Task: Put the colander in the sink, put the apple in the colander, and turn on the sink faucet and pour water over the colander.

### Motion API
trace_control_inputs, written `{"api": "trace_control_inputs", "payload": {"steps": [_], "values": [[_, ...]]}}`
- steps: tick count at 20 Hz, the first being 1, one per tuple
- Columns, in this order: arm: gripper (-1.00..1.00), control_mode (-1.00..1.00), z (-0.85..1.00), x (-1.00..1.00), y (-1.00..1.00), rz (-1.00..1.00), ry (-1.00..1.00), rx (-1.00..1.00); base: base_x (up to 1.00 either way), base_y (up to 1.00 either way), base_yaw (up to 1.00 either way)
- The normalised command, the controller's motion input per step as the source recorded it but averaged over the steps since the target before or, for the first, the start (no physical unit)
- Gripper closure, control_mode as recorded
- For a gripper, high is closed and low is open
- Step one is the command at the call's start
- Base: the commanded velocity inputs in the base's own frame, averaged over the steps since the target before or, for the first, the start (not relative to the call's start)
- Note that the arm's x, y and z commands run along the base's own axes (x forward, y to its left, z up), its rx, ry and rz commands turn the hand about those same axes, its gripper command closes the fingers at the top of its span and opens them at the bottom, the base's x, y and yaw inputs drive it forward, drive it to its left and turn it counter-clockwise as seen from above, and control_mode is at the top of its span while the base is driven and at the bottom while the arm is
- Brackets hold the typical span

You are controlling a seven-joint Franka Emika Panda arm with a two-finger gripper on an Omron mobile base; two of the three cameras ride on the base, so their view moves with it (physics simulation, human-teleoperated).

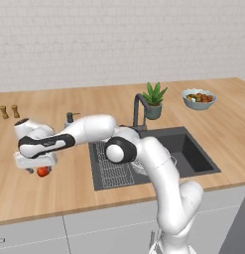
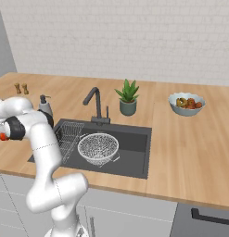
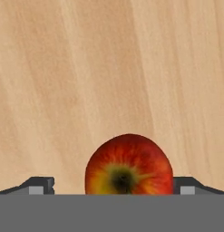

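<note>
Kitchen setting: white brick wall behind a light wooden surface [image 1: 54,193] with grey cabinet fronts below.

Sink [image 2: 134,159]: dark grey rectangular basin set into the surface, well to the right of the jaws. Contents: a wire rack [image 2: 68,134] on its near-jaw side, and the colander [image 2: 98,147], a silvery-white mesh bowl, just beside the rack on the basin floor. Nothing is visible inside the colander.

Sink faucet [image 2: 95,104]: dark angular tap at the sink's back edge, beyond and right of the jaws.

Soap dispenser [image 1: 69,119]: grey, on the surface behind the jaws, near the sink's back corner.

Potted plant [image 1: 154,101]: green spiky leaves in a grey pot, just past the faucet, far from the jaws.

Fruit bowl [image 1: 199,98]: grey bowl holding mixed fruit pieces, furthest from the jaws.

Two small brown shakers [image 1: 9,111]: near the wall, beyond the jaws.

Gripper [image 1: 38,170]: over the bare surface left of the sink, pointing down.

Apple [image 3: 129,165]: red with an orange-yellow patch, sitting between the two jaws, one on either side. Whether they press on it cannot be told.
</note>
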Motion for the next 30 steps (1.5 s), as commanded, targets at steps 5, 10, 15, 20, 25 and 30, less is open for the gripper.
{"api": "trace_control_inputs", "payload": {"steps": [5,10,15,20,25,30], "values": [[-1.00,-1.00,-0.30,-0.15,-0.15,0.08,0.00,-0.08,0.00,0.00,0.00],[-1.00,-1.00,-0.30,-0.02,-0.19,0.07,0.00,-0.01,0.00,0.00,0.00],[-1.00,-1.00,-0.32,-0.03,-0.27,0.10,0.00,-0.03,0.00,0.00,0.00],[-1.00,-1.00,-0.31,-0.02,-0.18,0.12,-0.02,-0.02,0.00,0.00,0.00],[1.00,-1.00,-0.44,-0.02,-0.10,0.11,-0.02,-0.03,0.00,0.00,0.00],[1.00,-1.00,-0.49,0.00,-0.16,0.11,-0.04,-0.02,0.00,0.00,0.00]]}}
